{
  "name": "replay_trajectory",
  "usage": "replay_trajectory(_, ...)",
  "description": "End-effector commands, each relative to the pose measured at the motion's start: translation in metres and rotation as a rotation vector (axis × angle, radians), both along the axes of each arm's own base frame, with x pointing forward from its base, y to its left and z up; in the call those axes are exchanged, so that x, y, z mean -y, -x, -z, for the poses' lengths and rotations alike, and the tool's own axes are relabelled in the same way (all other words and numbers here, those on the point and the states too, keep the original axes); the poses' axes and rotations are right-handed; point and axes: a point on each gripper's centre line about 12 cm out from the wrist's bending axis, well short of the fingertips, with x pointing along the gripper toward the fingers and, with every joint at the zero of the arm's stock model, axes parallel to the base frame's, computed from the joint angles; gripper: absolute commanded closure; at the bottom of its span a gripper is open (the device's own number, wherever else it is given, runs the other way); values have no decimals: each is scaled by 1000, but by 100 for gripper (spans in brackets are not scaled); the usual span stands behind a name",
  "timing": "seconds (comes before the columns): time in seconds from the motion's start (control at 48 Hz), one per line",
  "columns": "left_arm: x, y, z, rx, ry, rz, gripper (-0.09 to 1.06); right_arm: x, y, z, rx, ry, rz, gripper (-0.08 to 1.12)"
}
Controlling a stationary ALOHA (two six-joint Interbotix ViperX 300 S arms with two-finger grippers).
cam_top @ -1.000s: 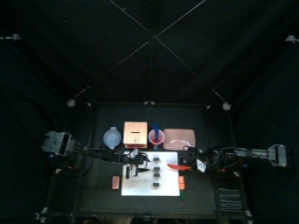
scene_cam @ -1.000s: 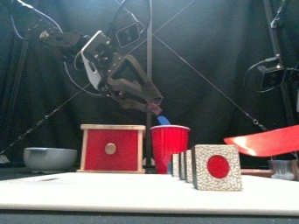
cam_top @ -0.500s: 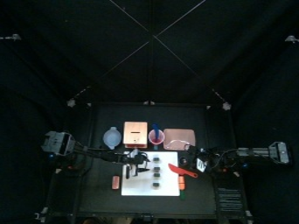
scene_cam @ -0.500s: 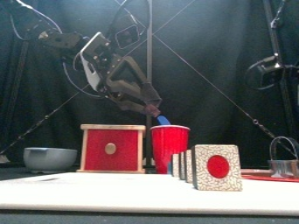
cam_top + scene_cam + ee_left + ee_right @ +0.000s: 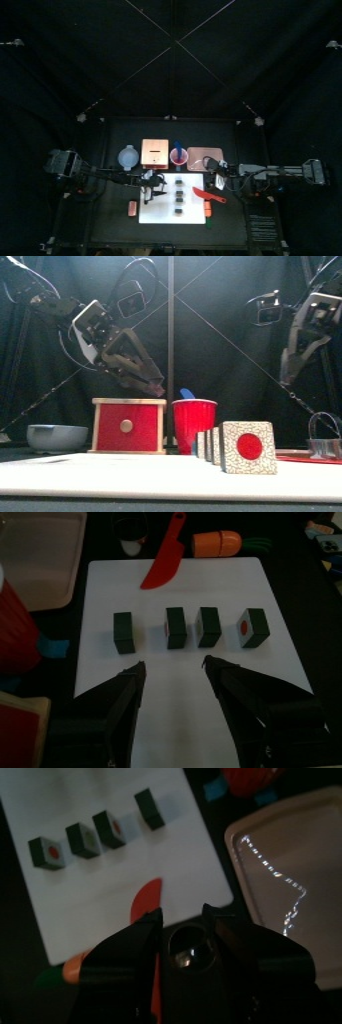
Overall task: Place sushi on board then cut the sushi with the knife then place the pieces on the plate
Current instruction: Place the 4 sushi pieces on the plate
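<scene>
Lying flat on the smooth white board [image 5: 201, 592], the red knife [image 5: 163, 570] is clear of the four dark green sushi [image 5: 175, 625] blocks, which stand in a spaced row mid-board. An orange toy [image 5: 214, 542] sits off the board edge beside the knife. Left gripper [image 5: 174, 664] hovers over bare board, jaws apart and empty. Right gripper [image 5: 181, 915] hangs above the knife, jaws slightly apart, beside the glossy pink tray [image 5: 287, 858]. Box [image 5: 128, 426], cup [image 5: 194, 421] and bowl [image 5: 56, 437] line the back.
</scene>
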Motion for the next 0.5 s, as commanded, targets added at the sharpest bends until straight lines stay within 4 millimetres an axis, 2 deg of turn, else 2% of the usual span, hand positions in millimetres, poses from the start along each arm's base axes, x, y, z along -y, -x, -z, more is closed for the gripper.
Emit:
replay_trajectory(0.021, -4, 1, -9, 32, 4, -15, 11, -5, -23, -6, 63, 18, -34, 26)
replay_trajectory(0.271, -10, 7, -2, 7, 4, -31, 11, -7, -57, 18, 54, 26, -58, 15)
replay_trajectory(0.5, -14, 9, 2, -8, -1, -38, 11, -5, -85, 34, 15, 71, -94, 15)
